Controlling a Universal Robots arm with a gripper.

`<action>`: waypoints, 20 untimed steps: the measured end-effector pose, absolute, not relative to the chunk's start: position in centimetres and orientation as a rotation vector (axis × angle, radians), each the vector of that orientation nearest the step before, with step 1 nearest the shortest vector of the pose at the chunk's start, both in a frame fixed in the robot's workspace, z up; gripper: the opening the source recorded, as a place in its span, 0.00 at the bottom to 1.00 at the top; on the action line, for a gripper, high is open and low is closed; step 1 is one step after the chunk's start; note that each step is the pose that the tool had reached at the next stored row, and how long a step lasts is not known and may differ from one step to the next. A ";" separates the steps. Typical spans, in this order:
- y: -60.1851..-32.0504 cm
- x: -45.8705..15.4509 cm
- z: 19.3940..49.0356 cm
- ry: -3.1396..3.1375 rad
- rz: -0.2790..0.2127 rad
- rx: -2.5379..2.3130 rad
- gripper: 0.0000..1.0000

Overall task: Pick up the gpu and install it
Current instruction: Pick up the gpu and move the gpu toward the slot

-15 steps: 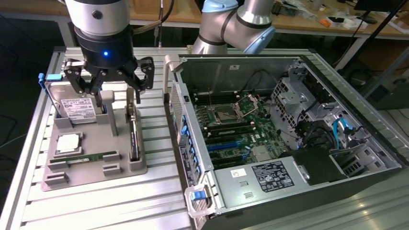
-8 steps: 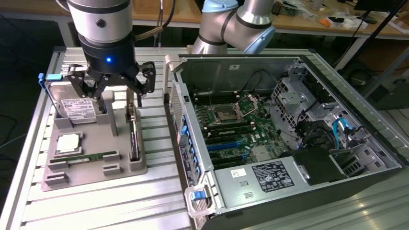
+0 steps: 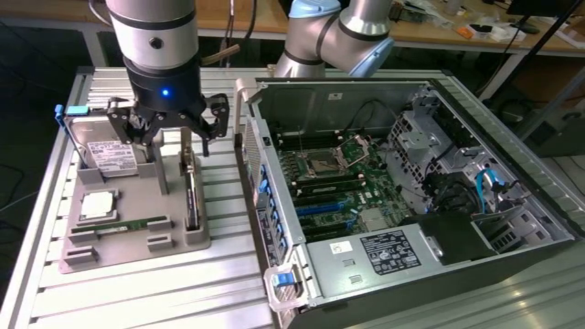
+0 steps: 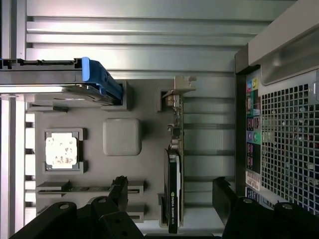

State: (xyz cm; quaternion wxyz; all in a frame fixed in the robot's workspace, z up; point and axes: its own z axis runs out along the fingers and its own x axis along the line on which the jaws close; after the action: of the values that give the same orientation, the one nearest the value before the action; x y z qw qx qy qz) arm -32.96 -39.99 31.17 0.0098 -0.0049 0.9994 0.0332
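Pincer wide over the gpu standing on edge, computer case just beside, arm upright.

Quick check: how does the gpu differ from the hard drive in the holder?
The gpu is a thin dark card with a silver bracket; the hard drive is thicker, silver, white-labelled. The gpu sits below the open gripper; the hard drive stands to the exterior view's left. Both stand on edge in the gray holder.
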 end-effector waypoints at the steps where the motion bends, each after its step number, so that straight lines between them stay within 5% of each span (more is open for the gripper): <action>1: -40.1 -32.9 31.0 3.120 0.103 -0.015 0.78; 20: -41.8 -32.7 26.6 3.118 0.104 -0.015 0.78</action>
State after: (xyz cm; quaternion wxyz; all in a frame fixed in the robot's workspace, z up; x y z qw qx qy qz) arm -32.72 -41.82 26.57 0.0110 -0.0049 0.9994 0.0332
